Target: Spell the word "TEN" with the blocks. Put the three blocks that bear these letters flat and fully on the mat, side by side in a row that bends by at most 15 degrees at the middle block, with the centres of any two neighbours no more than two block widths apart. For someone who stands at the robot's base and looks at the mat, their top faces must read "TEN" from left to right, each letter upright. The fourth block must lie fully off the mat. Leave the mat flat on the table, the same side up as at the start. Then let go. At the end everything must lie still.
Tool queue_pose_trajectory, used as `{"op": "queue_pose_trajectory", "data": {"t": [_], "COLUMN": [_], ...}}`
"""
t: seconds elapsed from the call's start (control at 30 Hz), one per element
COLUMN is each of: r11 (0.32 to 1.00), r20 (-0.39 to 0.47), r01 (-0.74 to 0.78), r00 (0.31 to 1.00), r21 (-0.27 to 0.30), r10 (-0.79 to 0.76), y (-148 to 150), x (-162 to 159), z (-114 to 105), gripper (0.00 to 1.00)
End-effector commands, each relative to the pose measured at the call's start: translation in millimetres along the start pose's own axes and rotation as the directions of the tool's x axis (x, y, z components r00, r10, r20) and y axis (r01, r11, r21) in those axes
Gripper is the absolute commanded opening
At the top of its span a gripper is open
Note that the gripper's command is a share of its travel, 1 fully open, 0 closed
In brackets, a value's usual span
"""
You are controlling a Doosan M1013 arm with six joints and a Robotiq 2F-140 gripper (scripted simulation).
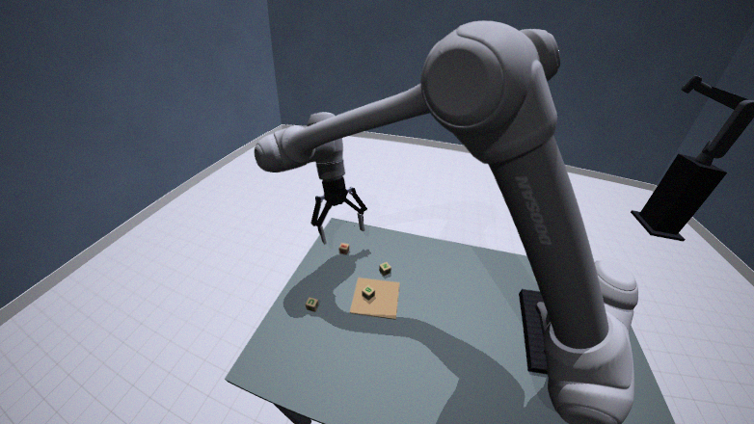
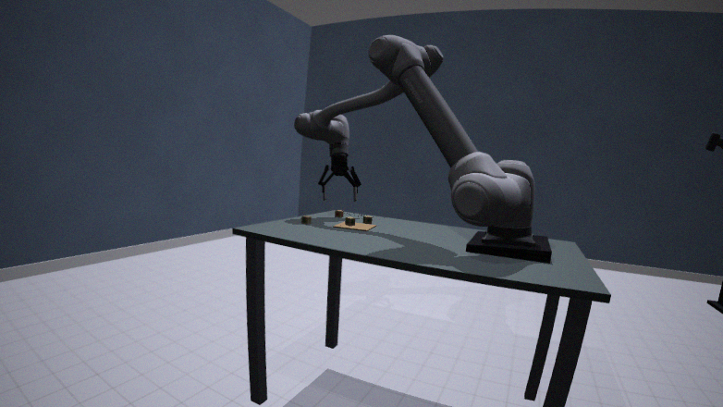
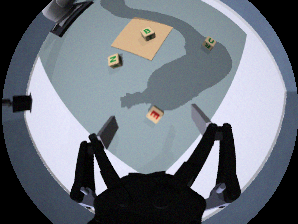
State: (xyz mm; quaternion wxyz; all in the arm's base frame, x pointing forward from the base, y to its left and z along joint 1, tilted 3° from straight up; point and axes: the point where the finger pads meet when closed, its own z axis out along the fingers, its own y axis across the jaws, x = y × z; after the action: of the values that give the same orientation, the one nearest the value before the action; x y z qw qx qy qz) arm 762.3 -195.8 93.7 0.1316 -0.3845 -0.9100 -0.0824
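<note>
My gripper (image 1: 341, 227) is open and empty, hanging well above the far end of the table; it also shows in the exterior view (image 2: 338, 193) and in the wrist view (image 3: 154, 124). Below it and between the fingertips in the wrist view lies a block with a red letter (image 3: 154, 115), off the mat (image 1: 344, 248). The tan mat (image 1: 375, 297) carries one block with a green letter (image 1: 367, 292) (image 3: 148, 32). A second green-letter block (image 1: 385, 268) (image 3: 115, 60) and a third (image 1: 311, 303) (image 3: 210, 43) lie on the table off the mat. The letters are small, but the red one reads E.
The grey-green table (image 2: 419, 245) has its far edge close to the red-letter block. The arm's base (image 1: 585, 363) stands at the near right end, on a black plate (image 1: 532, 330). A black camera stand (image 1: 685, 184) stands on the floor to the right.
</note>
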Motion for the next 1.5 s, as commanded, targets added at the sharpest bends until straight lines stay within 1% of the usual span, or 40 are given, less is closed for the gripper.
{"op": "queue_pose_trajectory", "data": {"t": [0.0,0.03,0.07,0.13,0.17,0.43,0.47,0.57,1.07,1.13,1.2,1.27,1.33,1.4,1.43,1.47], "r11": [0.998,0.996,0.994,0.994,0.989,0.951,0.946,0.943,0.943,0.943,0.943,0.943,0.943,0.943,0.943,0.943], "r20": [0.065,0.095,0.111,0.111,0.152,0.293,0.304,0.312,0.312,0.312,0.311,0.311,0.311,0.311,0.311,0.311], "r01": [0.058,0.085,0.1,0.1,0.14,0.291,0.304,0.314,0.314,0.314,0.314,0.314,0.314,0.314,0.314,0.314], "r00": [0.996,0.992,0.988,0.988,0.978,0.905,0.896,0.89,0.89,0.89,0.89,0.89,0.89,0.89,0.89,0.89], "r21": [0.02,0.03,0.035,0.035,0.05,0.105,0.11,0.113,0.113,0.113,0.113,0.113,0.113,0.113,0.113,0.113], "r10": [-0.059,-0.087,-0.104,-0.104,-0.146,-0.309,-0.323,-0.333,-0.333,-0.333,-0.333,-0.333,-0.334,-0.334,-0.334,-0.334], "y": [12.5,16.4,18.3,18.3,21.6,19.1,17.9,17.0,17.0,17.0,16.8,16.8,16.6,16.5,16.5,16.5], "x": [43.0,64.1,76.2,76.2,106.3,215.6,224.5,231.0,230.9,228.8,224.8,224.8,221.7,221.0,221.0,221.0], "z": [-4.9,-5.9,-6.3,-6.3,-6.4,2.3,3.7,4.8,5.2,11.2,23.2,23.2,32.9,35.3,35.3,35.3], "gripper": [1.0,1.0,1.0,1.0,1.0,1.0,1.0,1.0,1.0,1.0,1.0,1.0,1.0,1.0,0.4,0.4]}}
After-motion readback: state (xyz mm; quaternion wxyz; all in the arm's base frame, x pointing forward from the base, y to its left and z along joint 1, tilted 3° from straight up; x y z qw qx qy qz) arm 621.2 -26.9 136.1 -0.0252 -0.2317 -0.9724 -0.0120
